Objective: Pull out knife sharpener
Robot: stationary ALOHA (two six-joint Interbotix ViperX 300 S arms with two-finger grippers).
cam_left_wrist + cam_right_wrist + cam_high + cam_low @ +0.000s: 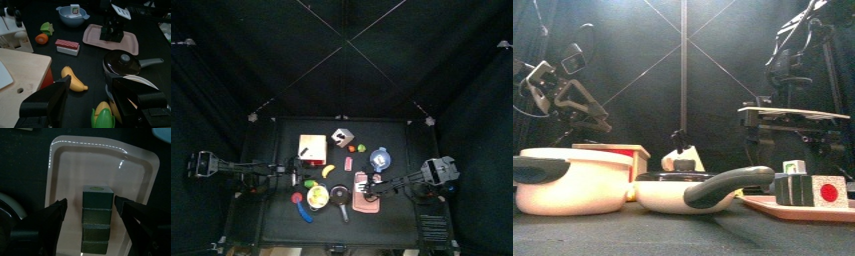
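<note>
— Where's the knife sharpener (341, 137)? I keep losing it among all this.

— In the overhead picture it sits near the middle of the frame, at the far side of the tabletop (406, 135), just beside the tan box (310, 146) on that box's right. It's the small pale block with dark parts. Nothing is touching it.

— So neither arm has it?

— No. The right tool (92, 204) hangs over the pink tray (67, 173) at the lower right of the overhead picture. Its jaws are spread as wide as they go, one on either side of a dark block (97, 220) standing on the tray. It straddles the block, no squeeze that I can see.

— Odd place to be, given the job.

— My guess is it's lined up on the wrong thing, or only parked there. The sharpener is well apart from it, up across the tabletop.

— And the left one?

— The left tool (89, 90) is also wide and empty, held high near the banana (75, 80) with the tan box close at its side. I'd say it has the nearer route to the sharpener.
</note>
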